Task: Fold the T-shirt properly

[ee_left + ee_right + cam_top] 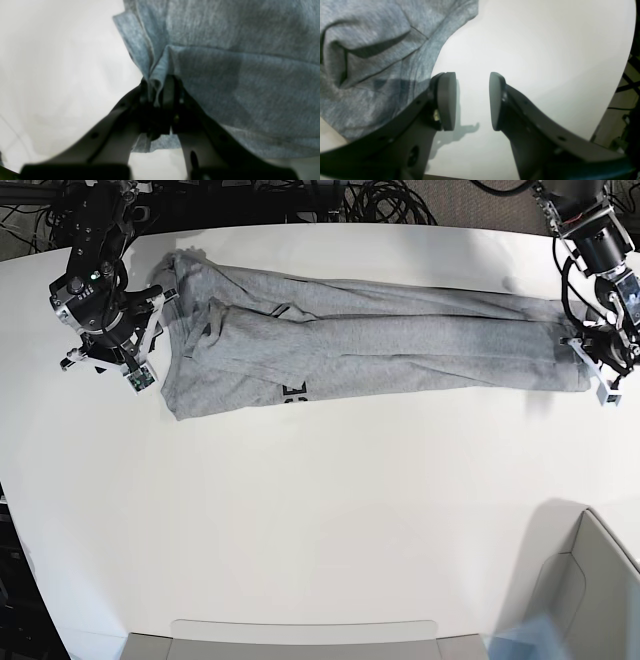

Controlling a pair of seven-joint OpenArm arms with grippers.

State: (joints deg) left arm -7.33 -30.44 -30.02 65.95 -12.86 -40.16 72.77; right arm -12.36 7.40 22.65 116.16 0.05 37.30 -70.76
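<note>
The light grey T-shirt lies folded into a long strip across the far half of the white table, with a bit of black lettering showing at its near edge. At the strip's right end my left gripper is shut on the cloth. In the left wrist view the left gripper pinches a bunched, layered edge of the T-shirt. At the strip's left end my right gripper stands open. In the right wrist view the right gripper has only bare table between its fingers, and the T-shirt lies just left of it.
A grey bin stands at the near right corner and a flat grey tray at the near edge. Cables lie beyond the far edge of the table. The table's edge and dark frame parts show in the right wrist view.
</note>
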